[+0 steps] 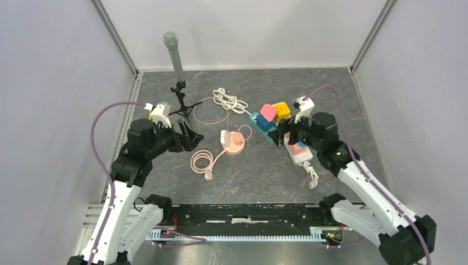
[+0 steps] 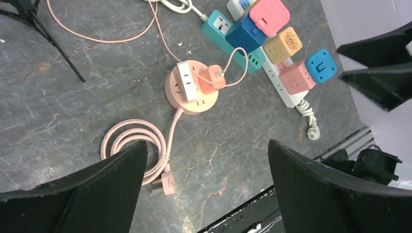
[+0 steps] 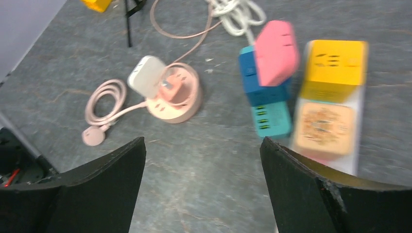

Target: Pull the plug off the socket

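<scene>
A round pink socket (image 1: 234,143) lies at the table's middle. A white plug (image 1: 225,137) and a small pink plug (image 1: 239,139) with a thin pink cord sit in its top. The socket shows in the left wrist view (image 2: 190,94) with the white plug (image 2: 187,81) and pink plug (image 2: 210,79), and in the right wrist view (image 3: 176,102). My left gripper (image 1: 190,135) is open and empty, left of the socket and above the table (image 2: 208,142). My right gripper (image 1: 280,132) is open and empty, right of the socket (image 3: 202,139).
A teal power strip (image 1: 256,118) with blue and pink cube adapters (image 1: 268,112) and a white strip (image 1: 301,154) with coloured cubes lie under my right arm. A small tripod with a grey pole (image 1: 179,88), a white coiled cable (image 1: 229,100) and the socket's pink coiled lead (image 1: 202,161) lie nearby.
</scene>
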You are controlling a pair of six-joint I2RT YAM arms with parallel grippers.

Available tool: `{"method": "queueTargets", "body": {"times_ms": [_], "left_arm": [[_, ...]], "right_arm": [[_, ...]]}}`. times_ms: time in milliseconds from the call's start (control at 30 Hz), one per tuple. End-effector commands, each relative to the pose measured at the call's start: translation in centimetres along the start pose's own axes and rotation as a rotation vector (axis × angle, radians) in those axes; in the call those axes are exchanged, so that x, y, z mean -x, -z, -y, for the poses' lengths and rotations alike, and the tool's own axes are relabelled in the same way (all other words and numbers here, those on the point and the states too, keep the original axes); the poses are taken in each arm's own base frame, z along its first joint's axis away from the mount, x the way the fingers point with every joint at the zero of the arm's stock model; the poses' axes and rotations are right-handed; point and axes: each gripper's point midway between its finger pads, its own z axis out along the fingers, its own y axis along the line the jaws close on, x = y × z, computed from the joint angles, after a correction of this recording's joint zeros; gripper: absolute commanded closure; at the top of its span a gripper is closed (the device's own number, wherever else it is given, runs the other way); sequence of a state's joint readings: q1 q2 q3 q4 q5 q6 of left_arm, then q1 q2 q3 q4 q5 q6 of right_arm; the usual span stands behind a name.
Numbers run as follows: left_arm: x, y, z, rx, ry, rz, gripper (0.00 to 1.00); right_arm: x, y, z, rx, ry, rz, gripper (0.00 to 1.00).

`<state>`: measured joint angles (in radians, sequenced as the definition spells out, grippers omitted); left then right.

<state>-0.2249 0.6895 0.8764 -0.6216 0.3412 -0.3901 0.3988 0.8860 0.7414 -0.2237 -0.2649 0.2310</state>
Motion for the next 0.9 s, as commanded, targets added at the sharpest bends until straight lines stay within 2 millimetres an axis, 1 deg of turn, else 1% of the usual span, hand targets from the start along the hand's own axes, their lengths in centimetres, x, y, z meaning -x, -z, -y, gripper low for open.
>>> {"method": "queueTargets", "body": {"times_ms": [0, 33, 67, 100, 167, 233, 267, 300, 333, 433, 533, 600, 633, 700, 800, 867], "left_arm": [[0.3, -0.2, 0.0, -0.004, 0.069, 0.044, 0.00], [0.0, -0.4, -0.2, 0.002, 0.079, 0.043, 0.00], [-0.3, -0.6, -0.3, 0.000, 0.084, 0.037, 0.00], [-0.6, -0.8, -0.4, 0.002, 0.094, 0.028, 0.00], [-1.1, -1.2, -0.7, 0.005, 0.107, 0.006, 0.00], [-1.6, -1.4, -0.7, 0.002, 0.116, -0.021, 0.00], [-1.8, -1.4, -0.7, 0.003, 0.119, -0.032, 0.00], [-2.0, -1.4, -0.8, 0.006, 0.117, -0.041, 0.00], [-2.2, -1.3, -0.9, 0.014, 0.116, -0.046, 0.00], [-2.6, -1.3, -1.4, 0.033, 0.116, -0.047, 0.00], [-3.0, -1.5, -1.8, 0.046, 0.126, -0.053, 0.00], [-3.4, -1.7, -2.1, 0.057, 0.131, -0.064, 0.00], [-3.5, -1.8, -2.3, 0.064, 0.133, -0.069, 0.00], [-3.6, -2.0, -2.5, 0.071, 0.133, -0.076, 0.00], [-3.5, -2.2, -2.7, 0.083, 0.129, -0.080, 0.00], [-3.4, -2.3, -2.8, 0.088, 0.123, -0.083, 0.00]], "right_arm": [[0.1, -2.8, -2.4, -0.026, -0.066, 0.054, 0.10], [-0.3, -3.5, -3.1, -0.035, -0.066, 0.042, 0.10], [-0.3, -4.1, -3.3, -0.073, -0.066, 0.044, 0.12], [-0.7, -4.8, -3.9, -0.095, -0.060, 0.032, 0.12], [-1.3, -6.2, -5.2, -0.132, -0.053, 0.008, 0.18], [-2.2, -7.7, -6.5, -0.165, -0.051, -0.023, 0.20], [-2.8, -8.4, -6.9, -0.195, -0.047, -0.035, 0.22], [-2.9, -9.0, -7.2, -0.227, -0.051, -0.037, 0.23], [-3.3, -9.6, -7.2, -0.271, -0.043, -0.043, 0.23], [-3.6, -11.0, -7.0, -0.380, -0.048, -0.049, 0.22], [-4.0, -12.4, -7.3, -0.396, -0.053, -0.060, 0.22], [-4.2, -13.3, -7.8, -0.380, -0.049, -0.073, 0.23], [-4.6, -13.8, -8.1, -0.366, -0.042, -0.088, 0.27], [-5.1, -14.9, -9.0, -0.319, -0.005, -0.124, 0.41], [-5.9, -15.7, -9.0, -0.326, -0.003, -0.144, 0.55], [-6.5, -16.1, -9.0, -0.326, 0.000, -0.151, 0.56]]}}
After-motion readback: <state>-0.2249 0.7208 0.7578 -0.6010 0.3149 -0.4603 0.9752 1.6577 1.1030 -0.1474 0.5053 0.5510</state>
